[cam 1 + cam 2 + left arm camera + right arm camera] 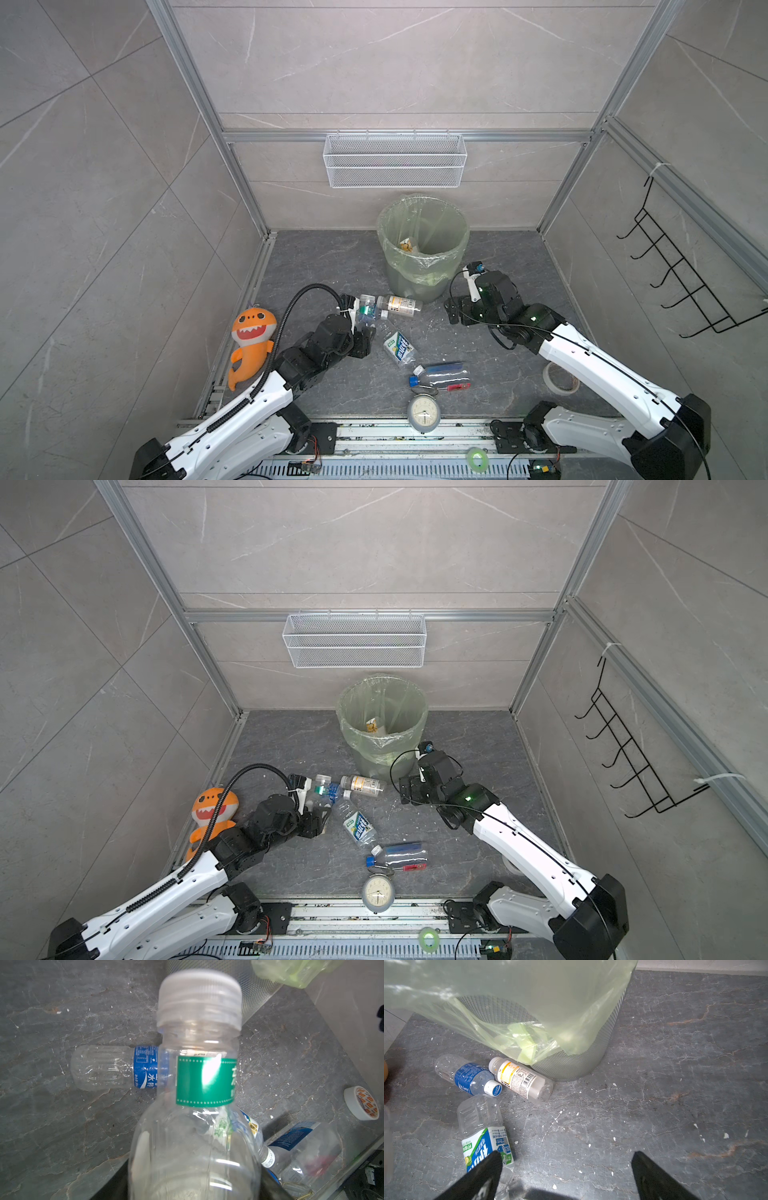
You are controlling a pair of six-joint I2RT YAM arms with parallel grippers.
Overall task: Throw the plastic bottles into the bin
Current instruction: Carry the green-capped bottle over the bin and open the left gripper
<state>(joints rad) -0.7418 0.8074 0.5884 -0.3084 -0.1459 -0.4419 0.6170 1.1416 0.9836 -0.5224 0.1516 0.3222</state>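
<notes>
Plastic bottles [399, 347] lay strewn on the near side of the bin [415, 284]. Left gripper [365, 328] clasped the green-label bottle [197, 1084], probably to carry it over. Right gripper [566, 1155] gaped, empty.

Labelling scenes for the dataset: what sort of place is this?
Probably a mock bathroom or utility corner built as a robot test booth: stone-look tiled walls in aluminium framing, a bag-lined bin, a wire basket hung above it.

Round grey-green mesh bin [415, 282] rear centre; white wire basket [395, 166] on wall [395, 83] above. White-label plastic bottle [400, 305] by bin's foot, blue-label clear bottle [469, 1077] just L, green-label clear bottle [195, 1088] in L claw [365, 332]. Orange plush shark [251, 340] far L, round grey alarm clock [423, 412] front centre.
</notes>
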